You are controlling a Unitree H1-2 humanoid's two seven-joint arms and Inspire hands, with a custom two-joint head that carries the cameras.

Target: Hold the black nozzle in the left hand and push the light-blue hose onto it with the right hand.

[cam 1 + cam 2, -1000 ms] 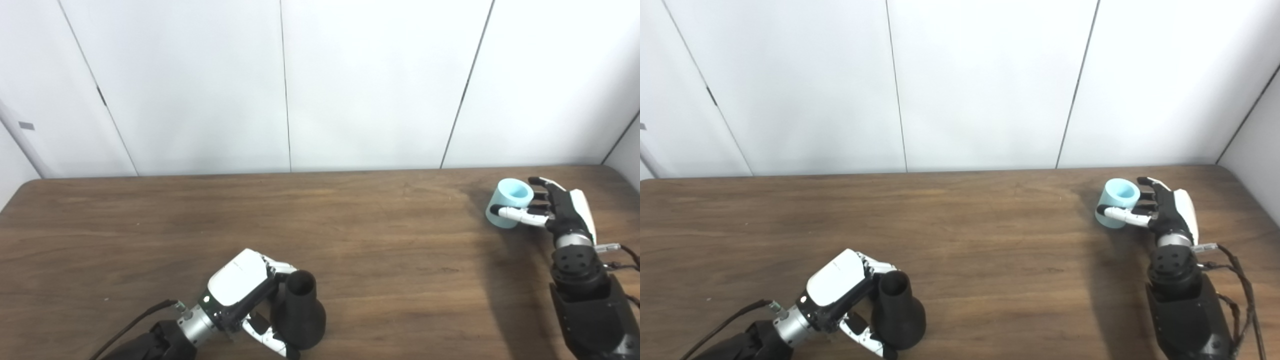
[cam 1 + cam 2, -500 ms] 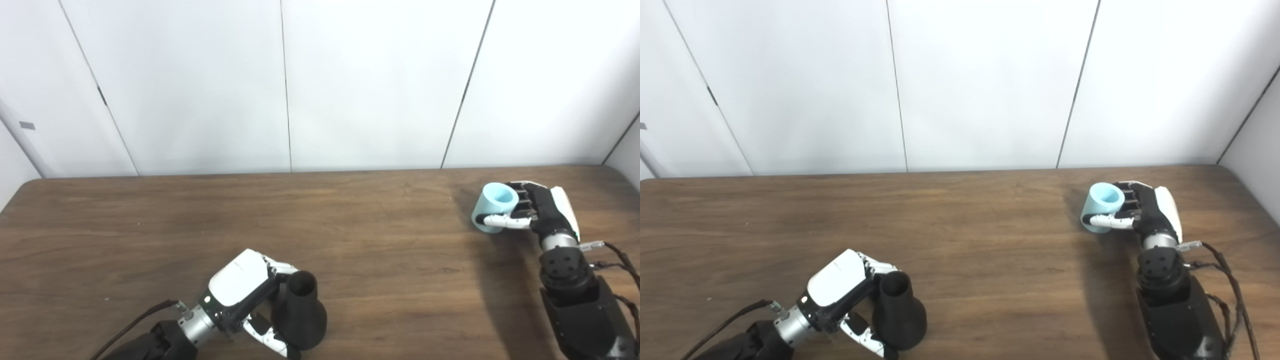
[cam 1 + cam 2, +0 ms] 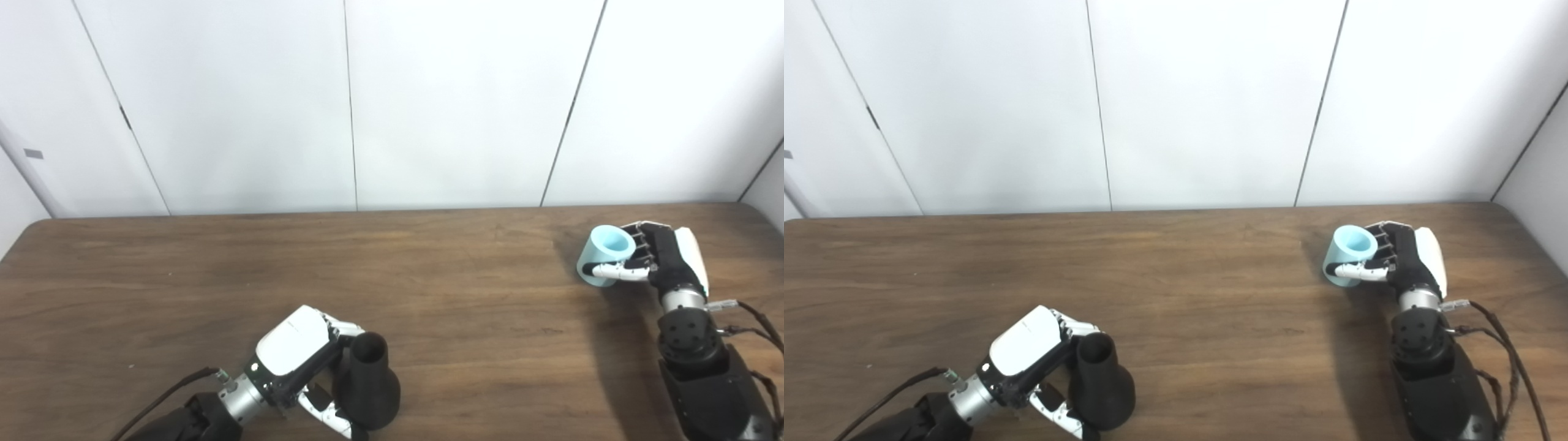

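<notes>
So that the two can be pushed together, the left robot hand (image 3: 294, 355) clamps the nozzle (image 3: 366, 386) and the right robot hand (image 3: 658, 260) clamps the hose (image 3: 603, 257), well apart over the table (image 3: 429, 294).

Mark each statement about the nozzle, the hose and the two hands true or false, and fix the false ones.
1. The left hand is closed around the black nozzle. True.
2. The light-blue hose is already pushed onto the nozzle. False: they are far apart, at opposite sides of the table.
3. The right hand grips the hose. True.
4. The nozzle lies on its side. False: it stands upright, opening upward.
5. The hose is at the table's left end. False: it is near the right end.
</notes>
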